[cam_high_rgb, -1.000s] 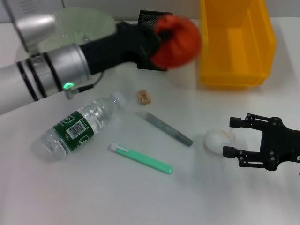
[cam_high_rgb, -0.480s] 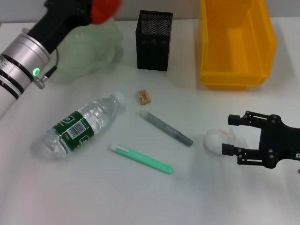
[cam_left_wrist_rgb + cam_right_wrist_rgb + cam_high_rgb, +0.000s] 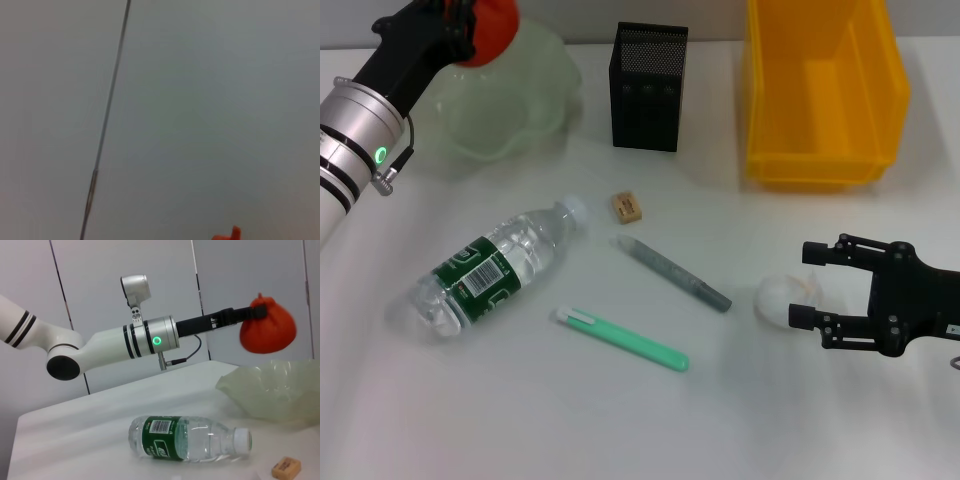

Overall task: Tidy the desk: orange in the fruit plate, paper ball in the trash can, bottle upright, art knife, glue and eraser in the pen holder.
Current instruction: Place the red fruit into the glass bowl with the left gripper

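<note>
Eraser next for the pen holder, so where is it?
Head view: the eraser lies on the desk centre, between the bottle cap and the pen holder, just behind the grey pen.

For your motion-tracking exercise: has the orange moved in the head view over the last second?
Yes. Held by the left gripper, the orange has travelled from beside the pen holder toward the robot's left, and now hangs over the fruit plate.

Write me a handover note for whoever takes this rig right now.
Left gripper shut on the orange, held above the fruit plate, not released.
Right gripper open beside the paper ball, not gripping.
Bottle lies on its side; eraser and the two pen-like items lie on the table.
Pen holder and trash can await their items.
Nothing finished yet.
</note>
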